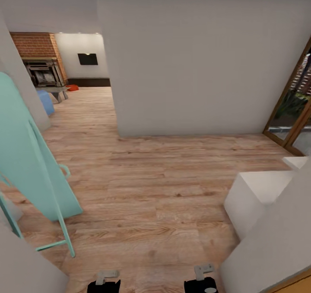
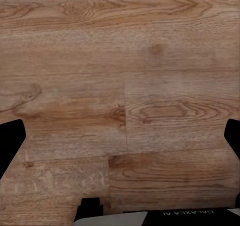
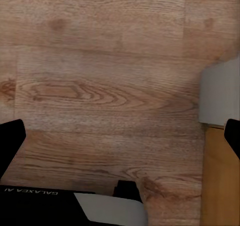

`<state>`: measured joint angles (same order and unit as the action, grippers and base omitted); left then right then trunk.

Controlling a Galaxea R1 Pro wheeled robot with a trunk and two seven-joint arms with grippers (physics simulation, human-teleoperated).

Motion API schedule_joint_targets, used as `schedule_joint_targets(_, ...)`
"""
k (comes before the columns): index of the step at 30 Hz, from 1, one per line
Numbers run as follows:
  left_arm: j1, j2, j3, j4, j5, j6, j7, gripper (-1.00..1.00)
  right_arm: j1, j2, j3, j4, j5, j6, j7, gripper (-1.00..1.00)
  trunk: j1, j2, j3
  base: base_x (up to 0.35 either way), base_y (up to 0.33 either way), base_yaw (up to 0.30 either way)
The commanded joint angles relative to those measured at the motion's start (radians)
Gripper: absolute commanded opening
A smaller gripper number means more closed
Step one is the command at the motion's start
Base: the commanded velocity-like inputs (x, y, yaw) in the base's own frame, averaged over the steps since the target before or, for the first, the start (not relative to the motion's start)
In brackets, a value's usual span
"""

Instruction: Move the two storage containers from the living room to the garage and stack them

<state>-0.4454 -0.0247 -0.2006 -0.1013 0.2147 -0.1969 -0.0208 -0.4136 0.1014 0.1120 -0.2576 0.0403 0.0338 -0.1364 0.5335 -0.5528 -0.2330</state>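
Two grippers at the near edge of the head view: left gripper [image 1: 103, 284], right gripper [image 1: 203, 282], both low over the wood floor [image 1: 142, 176]. Both spread wide, fingers [image 2: 12, 146] of the left and fingers [image 3: 11, 143] of the right at opposite edges of their wrist views, nothing held, only planks between. One pale block [image 3: 220, 93] and one tan strip beside it in the right wrist view.

One teal folding frame [image 1: 34, 163], leaning at the left. Two white boxes: one [image 1: 255, 200] at the right, one [image 1: 298, 161] just behind it. One large white wall [image 1: 190, 59], centre. One wood-framed glass door [image 1: 293, 111], far right.

Living room [image 1: 73, 68] through the opening at far left: one brick fireplace [image 1: 41, 64], one black TV [image 1: 87, 59], one low dark cabinet [image 1: 88, 82], one blue seat [image 1: 45, 100]. One small orange-red container [image 1: 72, 87] on the floor there, below the cabinet, well apart from the grippers; too small to tell whether one or two.
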Motion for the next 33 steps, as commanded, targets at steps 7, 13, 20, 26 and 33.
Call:
schedule_joint_targets(7, -0.001, 0.0, -0.008, 0.002, 0.01, -0.004, -0.002, 1.0, -0.001, 0.0, 0.006, 0.0, 0.003, 0.002, -0.006, 1.0, 0.001, -0.001, -0.004, 0.34, 0.0, 0.082)
schedule_joint_targets(13, -0.001, 0.0, -0.007, 0.002, 0.01, -0.004, -0.002, 1.0, -0.001, -0.002, 0.006, 0.0, 0.005, 0.002, -0.006, 1.0, 0.001, -0.001, -0.005, 0.34, 0.0, 0.022)
schedule_joint_targets(20, -0.001, 0.0, -0.007, 0.002, 0.01, -0.004, -0.002, 1.0, -0.001, -0.001, 0.007, 0.015, 0.009, 0.001, -0.006, 1.0, 0.001, -0.001, -0.007, 0.34, 0.0, 0.064)
schedule_joint_targets(26, -0.001, 0.0, -0.008, 0.002, 0.01, -0.004, -0.002, 1.0, -0.001, -0.001, 0.008, 0.018, 0.011, 0.001, -0.005, 1.0, 0.001, -0.001, -0.012, 0.34, 0.0, 0.174)
schedule_joint_targets(33, -0.001, 0.0, -0.008, 0.002, 0.009, -0.004, -0.002, 1.0, -0.001, -0.002, 0.008, 0.02, 0.012, 0.001, -0.005, 1.0, 0.001, -0.001, -0.014, 0.34, 0.0, 0.066)
